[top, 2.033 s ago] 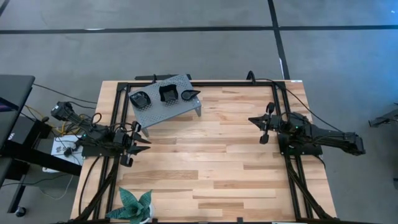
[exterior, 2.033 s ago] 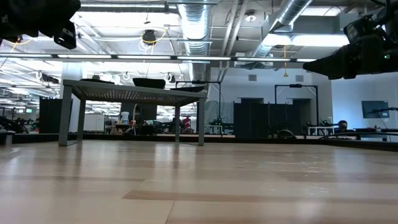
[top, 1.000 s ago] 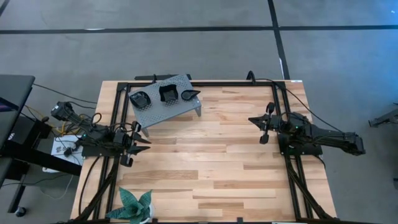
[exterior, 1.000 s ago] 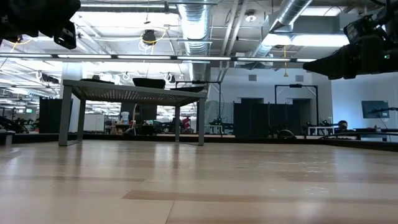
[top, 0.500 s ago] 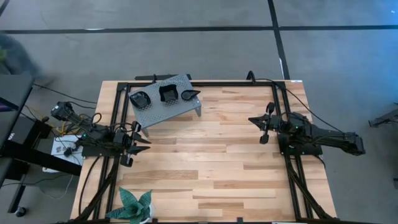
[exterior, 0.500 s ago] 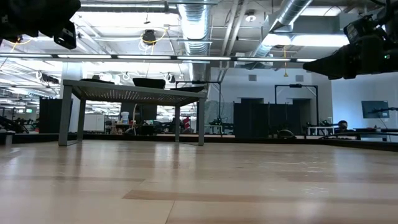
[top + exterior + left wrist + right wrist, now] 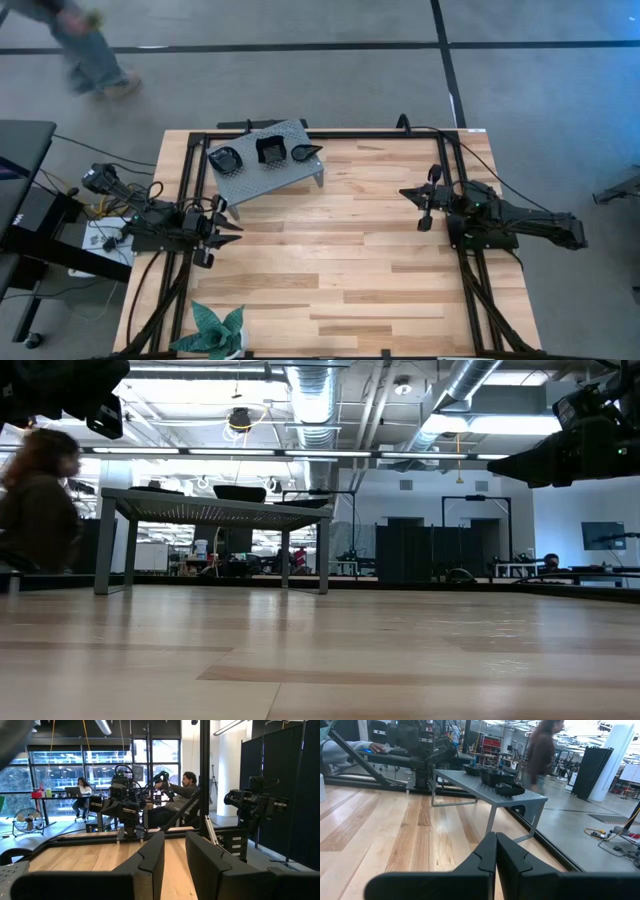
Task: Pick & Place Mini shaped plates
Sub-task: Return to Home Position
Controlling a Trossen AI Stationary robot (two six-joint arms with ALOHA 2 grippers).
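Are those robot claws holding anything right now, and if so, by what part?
Nothing is held. The left gripper is open and empty; the right gripper is shut on nothing. The glossy black mini plates sit on the grey perforated metal stand.

The person (image 7: 95,62) is blurred, the mini shaped plates (image 7: 270,150) indistinctly small.

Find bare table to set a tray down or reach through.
Free: the wooden middle of the table, between left pincer and right pincer, from the stand to the near edge. Crowded: stand top, full of mini shaped plates; plant corner.
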